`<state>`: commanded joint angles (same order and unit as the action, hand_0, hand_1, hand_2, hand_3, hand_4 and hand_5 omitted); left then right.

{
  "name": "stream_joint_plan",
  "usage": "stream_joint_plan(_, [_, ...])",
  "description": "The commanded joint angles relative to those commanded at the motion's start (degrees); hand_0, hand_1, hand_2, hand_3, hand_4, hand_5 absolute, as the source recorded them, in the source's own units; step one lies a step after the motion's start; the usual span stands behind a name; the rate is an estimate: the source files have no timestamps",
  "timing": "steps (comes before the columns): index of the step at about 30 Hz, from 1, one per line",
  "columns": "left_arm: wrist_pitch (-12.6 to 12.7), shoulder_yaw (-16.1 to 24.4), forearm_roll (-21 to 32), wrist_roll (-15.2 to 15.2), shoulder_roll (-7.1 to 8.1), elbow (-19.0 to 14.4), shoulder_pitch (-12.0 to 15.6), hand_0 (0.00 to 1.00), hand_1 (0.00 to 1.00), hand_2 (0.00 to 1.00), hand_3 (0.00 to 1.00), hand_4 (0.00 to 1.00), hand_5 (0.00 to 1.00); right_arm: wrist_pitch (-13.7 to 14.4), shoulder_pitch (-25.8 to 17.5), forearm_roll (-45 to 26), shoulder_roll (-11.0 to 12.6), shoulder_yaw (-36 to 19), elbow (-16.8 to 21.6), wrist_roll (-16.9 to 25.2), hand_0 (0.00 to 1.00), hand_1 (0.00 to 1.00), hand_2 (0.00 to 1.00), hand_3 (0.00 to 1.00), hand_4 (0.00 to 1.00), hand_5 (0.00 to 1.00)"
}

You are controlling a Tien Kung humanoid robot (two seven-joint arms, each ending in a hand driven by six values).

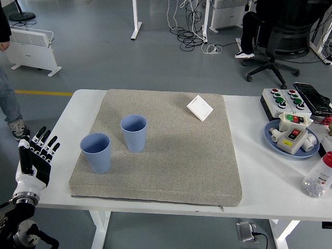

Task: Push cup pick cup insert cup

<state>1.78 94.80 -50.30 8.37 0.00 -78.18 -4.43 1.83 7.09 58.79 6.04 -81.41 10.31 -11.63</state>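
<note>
While both blue cups stand upright on the grey mat [166,155], no contact is made by the left hand [39,153], which is held at the table's left edge with fingers extended and nothing grasped. The nearer cup [96,152] is located to the right of this hand, close to the mat's left border. The second cup [134,133] is positioned just beyond, further right. The right hand is not visible.
</note>
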Motion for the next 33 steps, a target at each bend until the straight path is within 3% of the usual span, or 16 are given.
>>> stream_joint_plan(1, [0.0,0.0,0.0,0.0,0.00,0.0,0.0,0.810,0.820,0.868,0.785,0.648,0.998,0.0,0.0,0.0,0.0,0.0,0.0,0.0,0.761,0.666,0.688,0.566,0.104,0.485])
stream_joint_plan(2, [0.2,-0.4,-0.6,0.6,0.10,-0.8,1.0,0.776,0.746,0.753,0.692,0.656,0.998,0.0,0.0,0.1,0.0,0.0,0.0,0.0,0.760,0.666,0.687,0.566,0.103,0.484])
stream_joint_plan(7, [0.9,-4.2,-2.6,3.8,1.45,-4.0,6.4,0.776,0.746,0.753,0.692,0.656,0.998,0.0,-0.2,0.6,0.1,-0.3,0.0,0.0,0.760,0.666,0.687,0.566,0.103,0.484])
stream_joint_plan(8, [1.0,-4.6,-2.7,4.1,1.56,-4.2,7.0,0.722,0.705,0.691,0.659,0.654,0.998,0.0,-0.2,0.6,0.2,-0.3,0.0,-0.1,0.760,0.666,0.688,0.566,0.104,0.483])
stream_joint_plan(13, [1.4,-9.0,-5.4,7.7,2.20,-5.1,11.4,0.722,0.705,0.691,0.659,0.654,0.998,0.1,-0.5,1.1,0.3,-0.4,0.0,-0.2,0.760,0.666,0.688,0.566,0.104,0.483])
stream_joint_plan(14, [1.2,-10.2,-7.0,8.6,2.45,-5.0,12.2,0.632,0.654,0.643,0.622,0.653,0.998,0.1,-0.5,1.2,0.3,-0.4,0.0,-0.2,0.760,0.665,0.688,0.566,0.104,0.483])
stream_joint_plan(16, [0.3,-12.2,-10.1,9.4,2.88,-4.7,12.9,0.632,0.654,0.643,0.622,0.653,0.998,0.1,-0.6,1.3,0.3,-0.3,0.0,-0.3,0.760,0.665,0.688,0.566,0.104,0.483])
stream_joint_plan(21, [-1.7,-15.1,-15.3,10.3,3.35,-3.8,12.2,0.619,0.636,0.617,0.606,0.655,0.998,0.1,-0.7,1.4,0.3,-0.2,0.0,-0.3,0.760,0.665,0.688,0.566,0.104,0.483])
stream_joint_plan(33, [-2.3,-16.8,-19.5,9.8,2.14,-1.0,8.1,0.676,0.636,0.607,0.599,0.631,0.998,0.2,-0.9,1.2,0.3,0.1,0.0,-0.3,0.760,0.665,0.687,0.566,0.104,0.481])
